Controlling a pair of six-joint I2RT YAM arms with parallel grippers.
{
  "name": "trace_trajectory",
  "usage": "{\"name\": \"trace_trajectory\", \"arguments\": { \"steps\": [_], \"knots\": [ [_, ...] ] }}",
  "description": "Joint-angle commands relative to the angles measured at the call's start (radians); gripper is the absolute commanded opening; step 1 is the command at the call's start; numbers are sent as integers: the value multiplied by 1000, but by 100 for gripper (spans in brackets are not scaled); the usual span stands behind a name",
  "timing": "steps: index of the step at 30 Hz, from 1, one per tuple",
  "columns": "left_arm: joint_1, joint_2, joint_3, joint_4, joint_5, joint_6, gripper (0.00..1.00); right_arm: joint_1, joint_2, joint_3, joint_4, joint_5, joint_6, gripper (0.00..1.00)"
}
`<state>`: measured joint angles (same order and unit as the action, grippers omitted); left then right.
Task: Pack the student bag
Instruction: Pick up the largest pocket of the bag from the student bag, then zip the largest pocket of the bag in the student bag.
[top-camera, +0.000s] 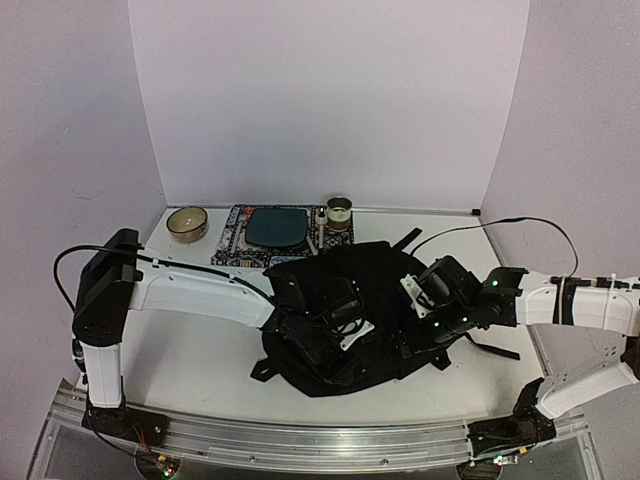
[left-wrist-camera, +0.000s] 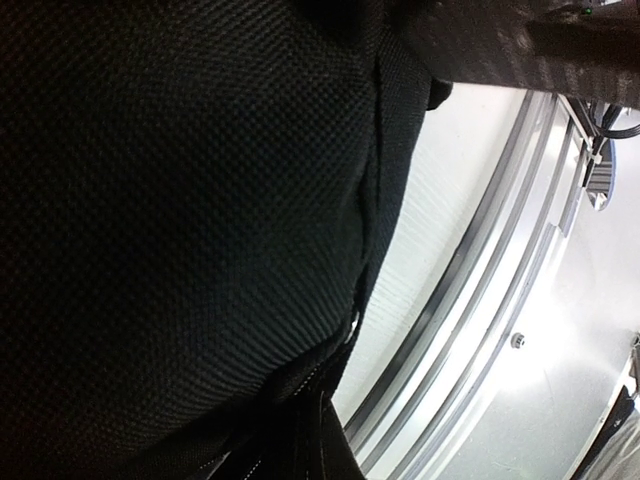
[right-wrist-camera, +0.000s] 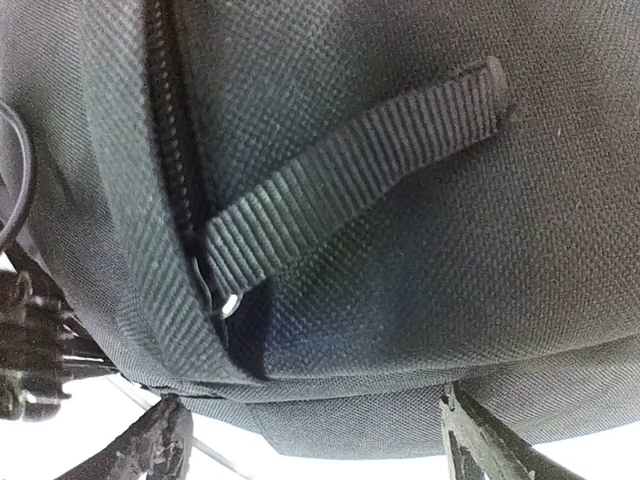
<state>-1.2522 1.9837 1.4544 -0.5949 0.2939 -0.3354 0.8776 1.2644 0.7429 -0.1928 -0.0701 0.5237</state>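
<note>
Top external view, nearest first: a metal rail (top-camera: 300, 440) runs along the near edge of the white table (top-camera: 200, 355), with both arm bases bolted to it. Just beyond, in the middle of the table and slightly nearer the near edge than the far one, lies the student bag (top-camera: 375, 268), a large black fabric backpack slumped flat, with straps trailing towards the right edge.

Both arms reach in over it. The left gripper (top-camera: 345, 330) is pressed down on the left-hand middle of the bag. Its fingers are clenched together; whether they pinch any fabric cannot be told. The left wrist view shows only black weave (left-wrist-camera: 170, 220) very close up, with the bag's seam, the white table and the rail (left-wrist-camera: 480, 300) beside it.

The right gripper (top-camera: 415, 300) sits over the right part of the bag. In the right wrist view its two fingers (right-wrist-camera: 150, 445) stand wide apart and released, grasping nothing, with the bag's edge just past their tips. Beyond them a zipper (right-wrist-camera: 170, 130) runs up the fabric, and a woven pull strap (right-wrist-camera: 350, 170) lies loose across the cloth from a small metal ring (right-wrist-camera: 225, 300) at the zipper.

Along the far edge, left to right: a tan bowl (top-camera: 187, 222), a patterned mat (top-camera: 232, 238) with a dark teal pad (top-camera: 276, 227) on it, and a small round cup (top-camera: 339, 210) at the mat's right far corner. The mat's near edge touches the bag.
</note>
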Motion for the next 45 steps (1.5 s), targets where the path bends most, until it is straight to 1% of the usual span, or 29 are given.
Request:
{"name": "trace_trajectory", "arguments": {
  "steps": [1, 11, 16, 19, 24, 26, 29, 30, 32, 33, 36, 39, 41, 45],
  "knots": [
    [-4, -65, 21, 5, -32, 1, 0, 2, 13, -17, -19, 40, -4, 86],
    [-4, -231, -119, -25, -134, -83, 0, 0, 67, -30, -29, 227, 38, 88],
    [-4, -310, -196, -73, -192, -134, 0, -12, 81, -31, -58, 330, 67, 89],
    [-2, -369, -248, -115, -246, -171, 0, -34, 80, -29, -73, 362, 77, 90],
    [22, -439, -309, -210, -345, -243, 0, -58, 75, -6, -94, 374, 62, 90],
    [29, -457, -302, -209, -358, -250, 0, -58, 66, 10, -99, 342, 19, 88],
    [29, -440, -245, -201, -361, -233, 0, -54, 34, 29, -84, 239, -85, 81],
    [30, -430, -222, -195, -362, -225, 0, -45, 13, 31, -75, 205, -123, 80],
    [30, -410, -186, -182, -362, -203, 0, -23, -29, 39, -59, 162, -184, 81],
    [30, -398, -166, -168, -359, -194, 0, -7, -48, 45, -53, 148, -210, 85],
    [30, -377, -128, -131, -338, -169, 0, 58, -82, 64, -27, 109, -282, 87],
    [31, -377, -106, -83, -311, -150, 0, 143, -65, 88, 10, 102, -331, 91],
    [30, -388, -103, -56, -297, -144, 0, 178, -39, 92, 50, 84, -347, 91],
    [30, -430, -121, -15, -282, -153, 0, 214, 6, 74, 184, 5, -360, 90]
  ]
}}
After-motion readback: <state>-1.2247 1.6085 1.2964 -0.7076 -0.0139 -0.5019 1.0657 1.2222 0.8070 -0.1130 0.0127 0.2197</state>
